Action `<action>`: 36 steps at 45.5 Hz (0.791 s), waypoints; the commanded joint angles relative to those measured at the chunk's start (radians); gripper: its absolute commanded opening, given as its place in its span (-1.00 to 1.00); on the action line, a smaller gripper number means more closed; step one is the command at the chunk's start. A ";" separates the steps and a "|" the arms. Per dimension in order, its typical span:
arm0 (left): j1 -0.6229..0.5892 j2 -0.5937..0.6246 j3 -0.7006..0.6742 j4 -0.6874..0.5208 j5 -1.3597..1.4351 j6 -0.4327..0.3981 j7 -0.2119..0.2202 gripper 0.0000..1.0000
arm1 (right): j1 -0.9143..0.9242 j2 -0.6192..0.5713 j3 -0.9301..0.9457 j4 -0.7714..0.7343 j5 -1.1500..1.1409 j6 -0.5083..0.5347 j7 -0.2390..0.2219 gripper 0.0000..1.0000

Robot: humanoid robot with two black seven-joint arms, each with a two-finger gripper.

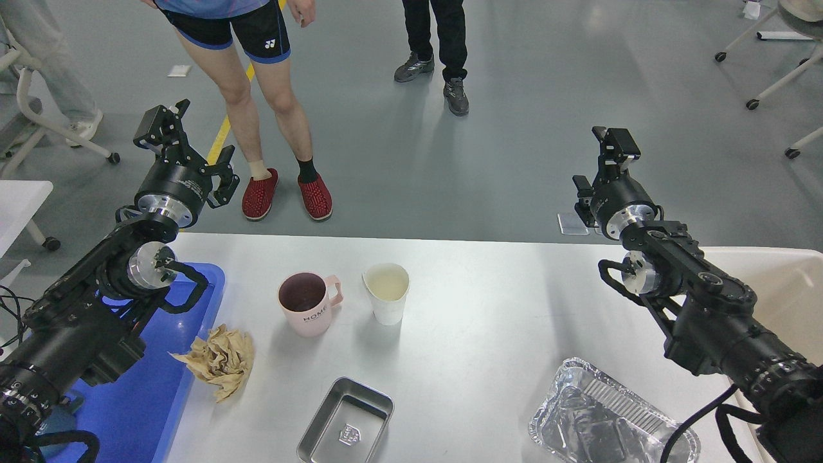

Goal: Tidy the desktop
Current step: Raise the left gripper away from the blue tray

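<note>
Tidying has not visibly begun: both arms hang raised off the desktop [488, 308], which fills the lower half of the view from 9 to 3 o'clock, and neither holds anything. At 10 o'clock the left gripper [193, 138] has its fingers spread wide over the floor beyond the table edge; at 2 o'clock the right gripper [607, 161] is seen nearly end-on, and I cannot tell whether its fingers are apart or together. Going left to right, I count one blue tray [154, 411] at 8 o'clock under the left arm, one crumpled brown paper wad [222, 360] overlapping its rim, one pink mug [307, 302] near centre with its handle toward 3 o'clock, one white paper cup [388, 292] just beside it, one small steel tray [347, 421] at 6 o'clock, one crinkled foil container [604, 418] at 5 o'clock, and one cream bin [771, 283] at 3 o'clock under the right arm. My judgement is that the paper wad is the easiest first pick for the left arm: descend from above with the fingers wide, close on its bulk, and lift clear. The mug and cup stand close together, so approach either from its outer side to avoid tipping its neighbour.
</note>
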 commanded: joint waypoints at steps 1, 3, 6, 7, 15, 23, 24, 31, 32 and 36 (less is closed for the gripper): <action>0.003 -0.008 -0.002 -0.001 0.000 -0.001 -0.004 0.93 | 0.008 0.004 0.000 0.000 0.000 -0.002 0.000 1.00; 0.004 -0.012 0.000 -0.001 -0.001 -0.001 -0.012 0.93 | 0.008 0.004 0.000 0.000 0.000 -0.002 -0.001 1.00; 0.001 -0.016 0.000 0.000 -0.003 -0.001 -0.018 0.93 | 0.007 0.004 0.000 0.000 0.000 -0.004 -0.001 1.00; -0.002 -0.019 0.000 0.002 -0.003 0.000 -0.019 0.93 | 0.005 0.004 0.000 0.000 0.000 -0.004 -0.001 1.00; -0.014 -0.065 0.006 0.028 -0.001 0.003 -0.036 0.94 | -0.001 0.010 0.000 0.000 0.000 -0.007 0.000 1.00; -0.029 -0.088 0.002 0.069 0.003 -0.001 -0.062 0.93 | -0.001 0.027 0.000 0.000 0.000 -0.011 0.000 1.00; -0.028 -0.086 0.002 0.066 0.003 -0.001 -0.062 0.93 | -0.001 0.028 0.000 0.000 0.000 -0.011 0.000 1.00; -0.023 -0.054 0.020 0.022 0.003 0.008 -0.038 0.93 | 0.000 0.033 0.000 -0.002 0.000 -0.011 -0.001 1.00; -0.023 -0.039 0.023 0.011 0.003 0.008 -0.029 0.93 | 0.000 0.033 0.000 -0.003 0.000 -0.011 -0.001 1.00; -0.023 0.044 0.052 -0.048 0.003 0.008 0.029 0.93 | 0.000 0.034 0.000 -0.003 0.000 -0.010 -0.001 1.00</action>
